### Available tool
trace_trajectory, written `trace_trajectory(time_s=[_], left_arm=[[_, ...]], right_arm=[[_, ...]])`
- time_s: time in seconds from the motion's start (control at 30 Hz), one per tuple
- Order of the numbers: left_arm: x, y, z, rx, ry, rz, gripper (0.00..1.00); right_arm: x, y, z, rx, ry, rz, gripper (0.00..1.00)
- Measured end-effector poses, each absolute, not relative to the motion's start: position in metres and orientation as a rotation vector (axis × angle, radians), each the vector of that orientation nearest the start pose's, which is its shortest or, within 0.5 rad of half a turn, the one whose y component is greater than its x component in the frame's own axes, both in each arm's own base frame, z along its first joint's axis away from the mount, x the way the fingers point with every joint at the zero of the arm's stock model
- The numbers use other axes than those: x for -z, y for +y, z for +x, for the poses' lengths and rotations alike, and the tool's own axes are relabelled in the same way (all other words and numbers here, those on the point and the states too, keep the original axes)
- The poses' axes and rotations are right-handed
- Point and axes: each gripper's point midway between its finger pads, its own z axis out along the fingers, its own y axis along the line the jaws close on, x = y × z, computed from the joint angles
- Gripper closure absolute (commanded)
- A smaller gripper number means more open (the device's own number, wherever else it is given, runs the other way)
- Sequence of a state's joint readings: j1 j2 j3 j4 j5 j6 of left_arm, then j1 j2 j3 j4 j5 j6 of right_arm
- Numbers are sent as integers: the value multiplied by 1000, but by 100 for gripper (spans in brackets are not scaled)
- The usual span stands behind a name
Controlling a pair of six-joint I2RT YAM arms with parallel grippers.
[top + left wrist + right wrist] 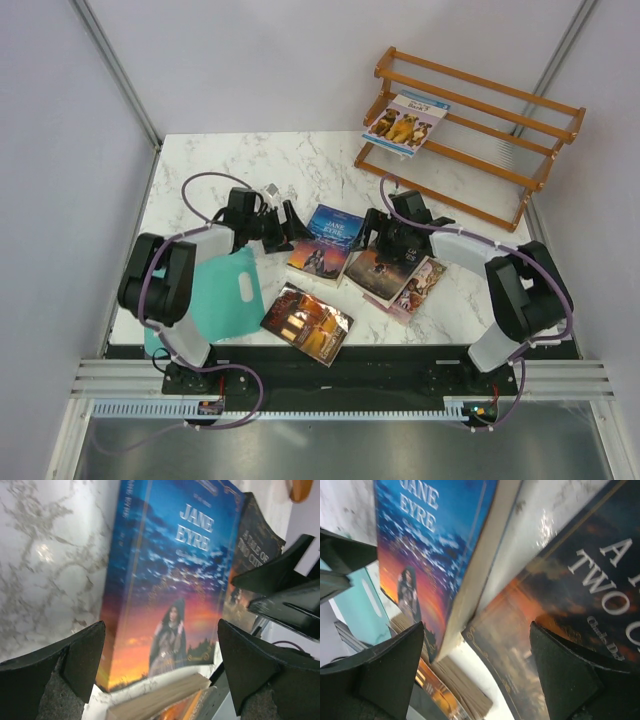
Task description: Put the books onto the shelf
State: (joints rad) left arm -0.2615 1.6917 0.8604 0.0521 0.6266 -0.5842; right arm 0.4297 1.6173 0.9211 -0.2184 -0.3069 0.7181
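Note:
The shelf (520,150) stands at the table's far right, with the light-blue dog book (405,123) leaning on it. Jane Eyre (328,243) (170,590) (430,545) lies flat mid-table, and A Tale of Two Cities (378,274) (252,555) (560,610) is just right of it. A pink-purple book (424,286) pokes out from under that one. A dark red-brown book (307,323) (165,702) (445,690) lies nearer the front. My left gripper (288,233) (160,665) hangs open over Jane Eyre's left end. My right gripper (373,238) (477,670) is open over the gap between the two books.
A teal flat sheet (225,290) (355,605) with a handle hole lies by the left arm's base. The two grippers face each other closely across Jane Eyre. White walls enclose the marble table (250,160) on three sides.

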Motion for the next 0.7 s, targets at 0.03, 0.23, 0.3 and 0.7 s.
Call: trace_trajectory(time_s=[0.03,0.23,0.3,0.7], left_arm=[[-63,-217,341,1136,2463,-70,0],[-49,-223,350,1167,2503,-80,0],[-49,-224,350,1178,2504,-77,0],[-49,-214,358,1174,2483,-105,0]], right_arm=[[-62,231,312,-853,2612,253,9],[-63,258,331,-1067,2482,283,18],[-58,269,338,-1127,2452,283,21],[-61,288,347,-1303,2329,319,27]])
